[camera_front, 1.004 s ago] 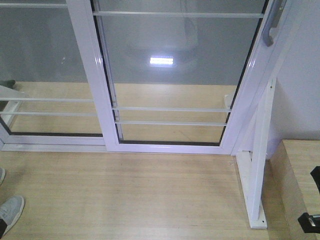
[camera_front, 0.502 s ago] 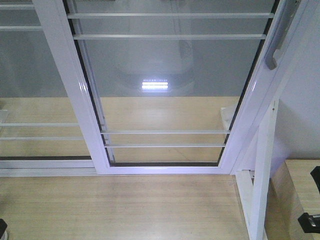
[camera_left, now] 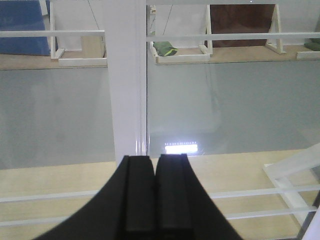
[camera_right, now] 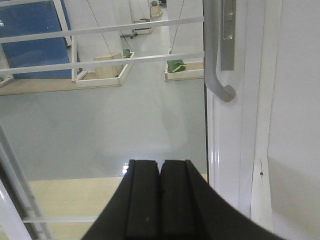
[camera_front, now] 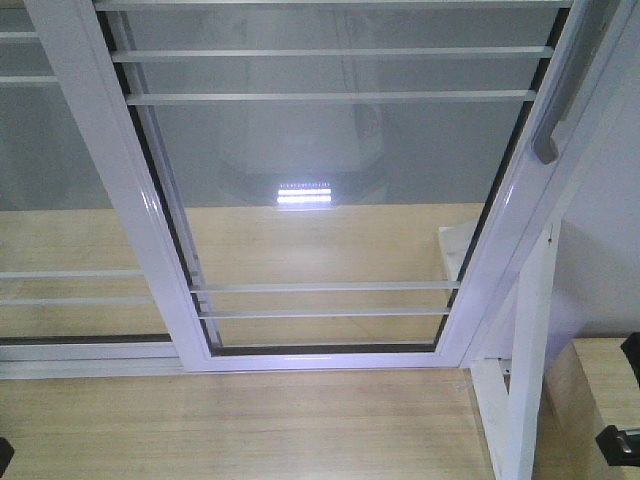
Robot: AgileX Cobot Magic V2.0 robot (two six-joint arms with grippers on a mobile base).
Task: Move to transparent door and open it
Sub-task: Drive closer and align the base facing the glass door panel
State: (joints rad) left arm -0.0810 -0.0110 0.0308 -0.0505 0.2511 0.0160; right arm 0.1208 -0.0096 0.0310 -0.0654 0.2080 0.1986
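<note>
The door (camera_front: 330, 180) stands directly ahead, its handle (camera_right: 212, 60) on the right frame, above the right end effector (camera_right: 160, 167). That and the left end effector (camera_left: 155, 162) are both clenched on nothing.

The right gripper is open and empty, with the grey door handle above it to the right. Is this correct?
Not open: the right wrist view shows the right gripper shut, empty, with the grey handle above it to the right.
</note>
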